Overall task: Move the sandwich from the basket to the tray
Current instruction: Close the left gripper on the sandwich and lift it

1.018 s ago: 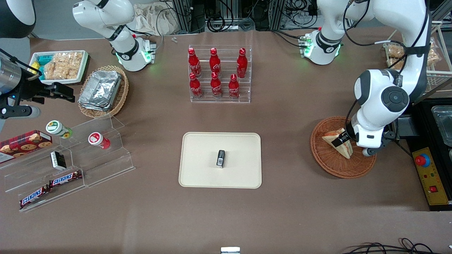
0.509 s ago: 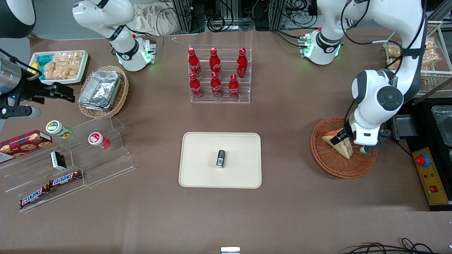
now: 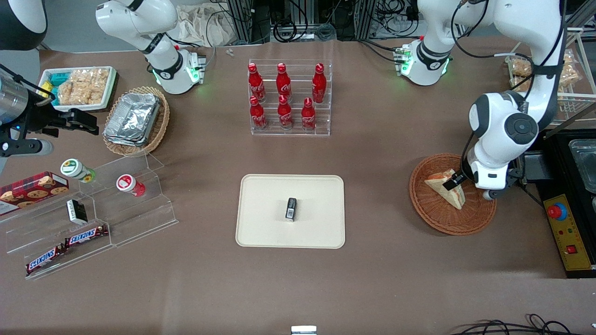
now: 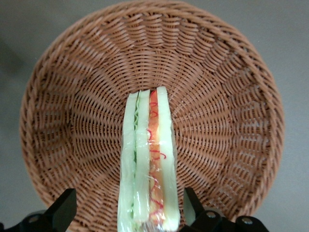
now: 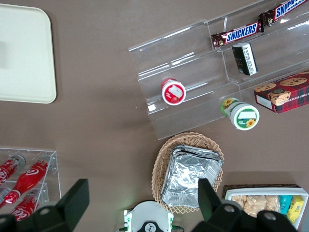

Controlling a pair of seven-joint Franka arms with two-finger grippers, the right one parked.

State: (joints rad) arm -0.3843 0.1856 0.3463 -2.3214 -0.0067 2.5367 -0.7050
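We see the sandwich [image 4: 147, 164] standing on edge inside the basket [image 3: 433, 214], layered filling facing up toward the wrist camera, at the working arm's end of the table [image 3: 382, 153]. The gripper [image 4: 129, 210] hangs directly over it with its fingers [image 4: 63, 210] spread wide, one on each flank of the wedge and both clear of the bread, gripping nothing. The tray [image 3: 260, 232] lies well apart near mid-table, carrying only a small dark packet [image 3: 291, 208]; six red bottles [image 3: 284, 95] stand farther from the front camera.
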